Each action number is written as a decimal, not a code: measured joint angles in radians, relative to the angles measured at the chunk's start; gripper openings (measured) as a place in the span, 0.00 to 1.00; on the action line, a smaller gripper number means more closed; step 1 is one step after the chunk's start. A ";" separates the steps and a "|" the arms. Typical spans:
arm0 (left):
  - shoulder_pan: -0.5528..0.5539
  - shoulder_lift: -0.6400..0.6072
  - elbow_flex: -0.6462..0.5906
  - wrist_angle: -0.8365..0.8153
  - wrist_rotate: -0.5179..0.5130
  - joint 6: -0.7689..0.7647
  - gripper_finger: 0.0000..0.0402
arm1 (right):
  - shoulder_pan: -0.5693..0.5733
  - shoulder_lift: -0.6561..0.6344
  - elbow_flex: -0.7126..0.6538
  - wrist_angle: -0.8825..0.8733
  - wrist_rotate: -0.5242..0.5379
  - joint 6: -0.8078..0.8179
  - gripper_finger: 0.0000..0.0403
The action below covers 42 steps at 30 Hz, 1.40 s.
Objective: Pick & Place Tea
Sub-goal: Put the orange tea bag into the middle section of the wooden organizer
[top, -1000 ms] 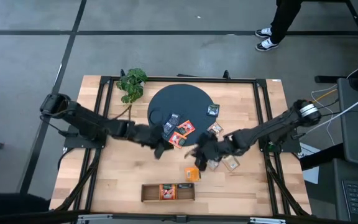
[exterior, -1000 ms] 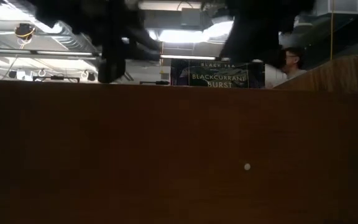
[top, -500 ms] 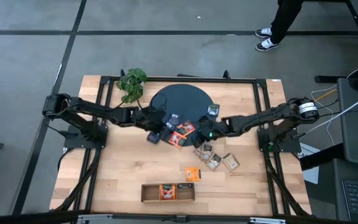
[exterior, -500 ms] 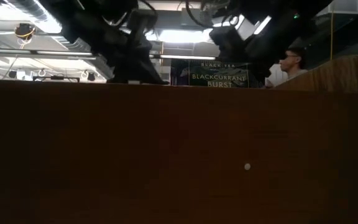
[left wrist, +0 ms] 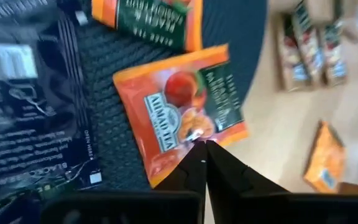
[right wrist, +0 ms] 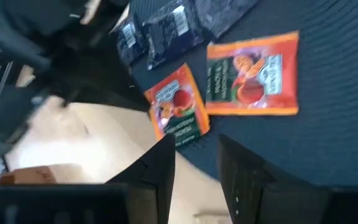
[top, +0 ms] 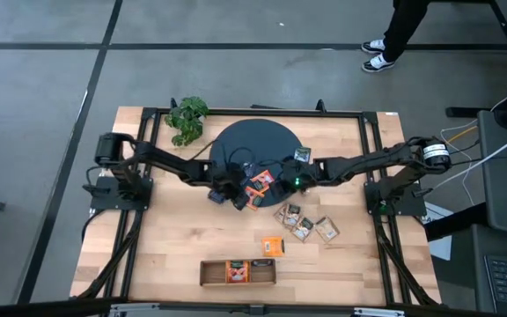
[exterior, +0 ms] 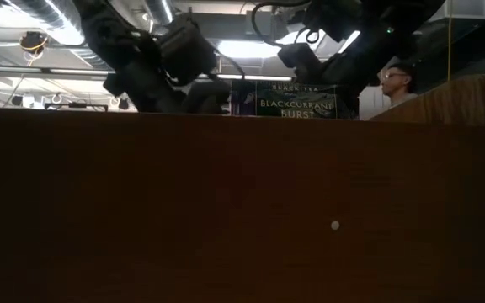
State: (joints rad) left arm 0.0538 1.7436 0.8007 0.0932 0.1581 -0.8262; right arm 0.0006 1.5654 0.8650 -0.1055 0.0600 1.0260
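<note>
Several tea sachets lie on the dark round mat [top: 236,141]: dark blue ones [top: 245,167] and two orange ones [top: 263,180] [left wrist: 185,118]. My left gripper [top: 241,197] [left wrist: 204,144] is shut, its tips over the nearer orange sachet's edge at the mat's near rim. My right gripper [top: 280,181] [right wrist: 194,158] hangs open above the mat's near-right rim, with nothing between its fingers. Beige sachets [top: 302,224] and one orange sachet [top: 273,245] lie flat on the wood. My left gripper comes slanting down from the table's left, and its shut fingertips [left wrist: 194,158] stand at the edge [left wrist: 194,134] of the orange sachet, which lies flat on the mat. I cannot tell whether they touch it.
A long wooden tray [top: 209,273] with orange sachets stands at the near edge; its wall [exterior: 242,210] fills the low view. A leafy plant [top: 187,119] sits far left. A dark sachet [top: 302,156] lies at the mat's right rim. A person [exterior: 394,84] is behind the table.
My left gripper has come down, ending at the orange sachet on the mat's near rim. My right gripper has swung from above the beige sachets toward the far edge, to the mat's near-right rim. No sachet has shifted.
</note>
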 joint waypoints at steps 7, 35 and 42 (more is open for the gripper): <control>-0.017 0.067 0.010 -0.050 -0.015 -0.001 0.01 | 0.000 0.000 0.000 -0.001 -0.012 0.044 0.29; -0.034 0.076 0.003 0.011 -0.056 0.002 0.01 | -0.002 0.282 0.005 0.257 -0.136 0.148 0.29; -0.034 0.078 0.001 0.057 -0.051 0.002 0.01 | -0.002 0.308 0.005 0.289 -0.140 0.151 0.29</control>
State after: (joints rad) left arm 0.0196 1.8214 0.8017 0.1497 0.1070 -0.8246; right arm -0.0010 1.8736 0.8696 0.1837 -0.0801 1.1767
